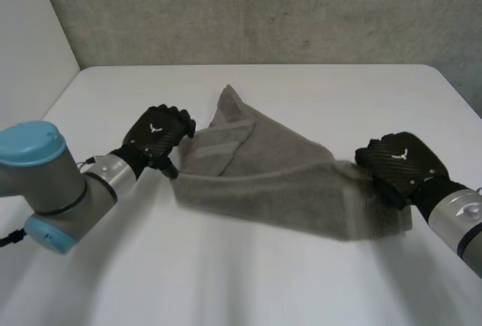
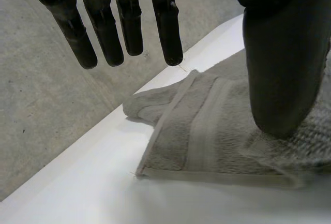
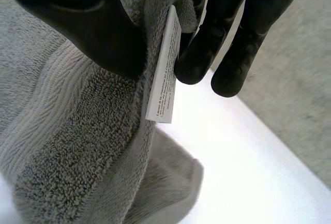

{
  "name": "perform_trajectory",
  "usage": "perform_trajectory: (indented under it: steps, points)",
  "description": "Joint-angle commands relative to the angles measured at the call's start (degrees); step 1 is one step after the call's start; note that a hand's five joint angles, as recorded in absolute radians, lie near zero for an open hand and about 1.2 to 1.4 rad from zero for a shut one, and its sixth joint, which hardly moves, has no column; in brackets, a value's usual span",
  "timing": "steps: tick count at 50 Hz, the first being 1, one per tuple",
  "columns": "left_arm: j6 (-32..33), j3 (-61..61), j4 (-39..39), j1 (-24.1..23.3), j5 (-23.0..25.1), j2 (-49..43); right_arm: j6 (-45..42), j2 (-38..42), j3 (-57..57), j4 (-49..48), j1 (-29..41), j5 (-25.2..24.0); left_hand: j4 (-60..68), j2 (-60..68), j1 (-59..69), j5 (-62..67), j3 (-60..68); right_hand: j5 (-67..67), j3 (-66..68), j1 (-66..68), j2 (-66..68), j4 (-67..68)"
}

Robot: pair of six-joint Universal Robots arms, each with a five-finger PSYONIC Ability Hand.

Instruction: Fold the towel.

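Looking down at the white table, we see the grey towel stretched across its middle between the two arms. One part is folded over toward the far side into a peak crossed by woven bands.

The left robot hand sits at the towel's left end. In its wrist view the fingers are straight and spread, clear of the cloth. The thumb is over the towel beside a banded, hemmed edge that lies on the table, so this robot hand is spread and grasps nothing.

The right robot hand is at the towel's right end. In its wrist view, thumb and fingers pinch a bunched edge of the towel, and a white care label sticks out just beside the fingertips. A grey concrete wall stands beyond the table's far edge.
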Motion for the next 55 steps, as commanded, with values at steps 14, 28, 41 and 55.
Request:
perform_trajectory:
  steps: [14,28,41,55]
  points:
    - [-0.06,7.89,-3.15,0.06,0.00,-6.55,-0.24,2.27,-1.78,-7.52,-5.89,16.30,-2.42,-2.41,-1.66,-0.07,-2.82,3.24,3.19,3.94,4.06,3.08]
    - [-0.15,10.00,-3.15,-1.26,0.00,-10.41,-0.24,4.03,-1.69,-7.60,-5.80,15.42,-1.92,-1.91,-1.15,0.43,-2.31,3.24,3.19,3.94,4.06,3.08]
    - [-0.24,12.81,-2.88,-4.42,-0.09,-13.32,-0.33,5.53,-1.51,-7.52,-5.71,15.42,-1.07,-1.07,-0.31,1.27,-1.47,3.24,3.19,3.94,4.06,3.08]
    - [-0.50,18.87,-3.32,-8.55,-0.79,-17.18,-0.42,5.79,-1.25,-7.43,-5.71,15.42,-0.74,-0.73,0.03,1.61,-1.14,3.24,3.19,3.94,4.06,3.08]
